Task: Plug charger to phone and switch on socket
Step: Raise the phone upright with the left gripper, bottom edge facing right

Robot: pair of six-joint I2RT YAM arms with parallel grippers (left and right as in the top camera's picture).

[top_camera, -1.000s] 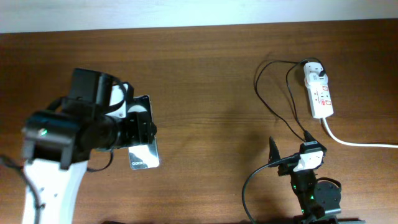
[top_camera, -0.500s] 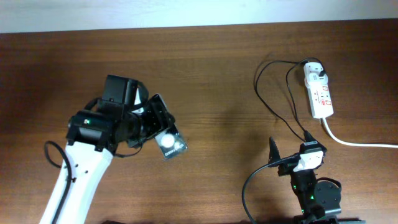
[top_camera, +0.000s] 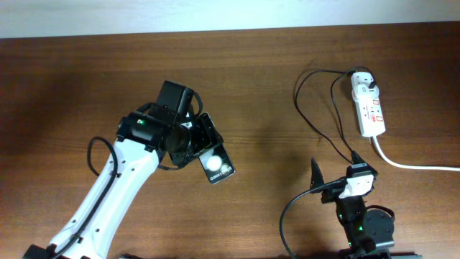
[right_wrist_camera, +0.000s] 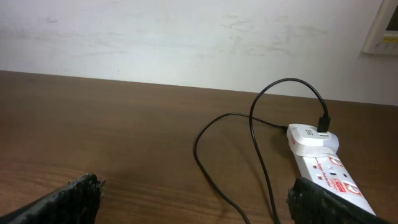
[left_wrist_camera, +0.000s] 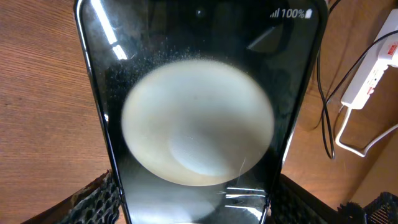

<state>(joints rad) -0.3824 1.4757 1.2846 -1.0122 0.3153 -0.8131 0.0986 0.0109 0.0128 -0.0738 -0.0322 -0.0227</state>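
My left gripper (top_camera: 203, 152) is shut on the black glossy phone (top_camera: 218, 166) and holds it above the table left of centre. In the left wrist view the phone (left_wrist_camera: 199, 124) fills the frame between the fingers (left_wrist_camera: 196, 214), with a large white circle on its face. The white socket strip (top_camera: 370, 108) lies at the far right, with the charger's white plug adapter (top_camera: 364, 83) in its far end. The black charger cable (top_camera: 320, 122) loops from the adapter down toward my right gripper (top_camera: 336, 167), which is open and empty. The connector tip is not visible.
The socket's thick white cord (top_camera: 413, 165) runs off to the right edge. In the right wrist view the socket (right_wrist_camera: 329, 171), the adapter (right_wrist_camera: 308, 137) and the cable (right_wrist_camera: 261, 155) lie ahead of the open fingers (right_wrist_camera: 199, 205). A pale wall stands behind the table.
My left arm has swung to the right with the phone, carrying it from the left side toward the table's middle and turning it. The right arm has not moved.
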